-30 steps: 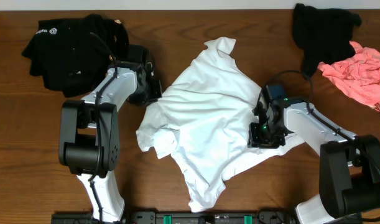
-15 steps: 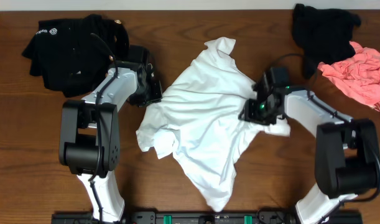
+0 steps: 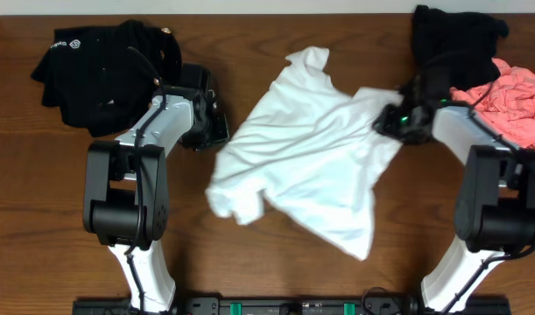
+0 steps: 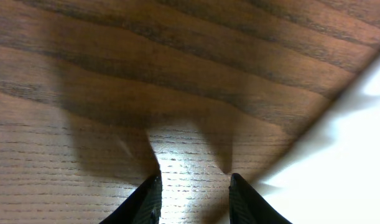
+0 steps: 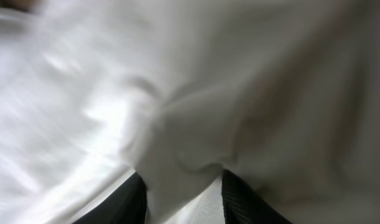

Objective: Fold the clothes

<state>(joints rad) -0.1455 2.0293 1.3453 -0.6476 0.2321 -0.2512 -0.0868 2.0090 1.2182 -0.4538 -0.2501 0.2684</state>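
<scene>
White T-shirt lies crumpled mid-worktop, one corner in the right claw.
The shirt's right corner reaches toward the far right, where the right claw pinches a fold of white cloth between its fingers. The left claw sits just beside the shirt's left edge, fingers spread over bare wood with nothing between them. A black pile lies at the far left; a black piece and a pink piece lie touching at the far right.

White T-shirt, black garment, pink piece, brown table
</scene>
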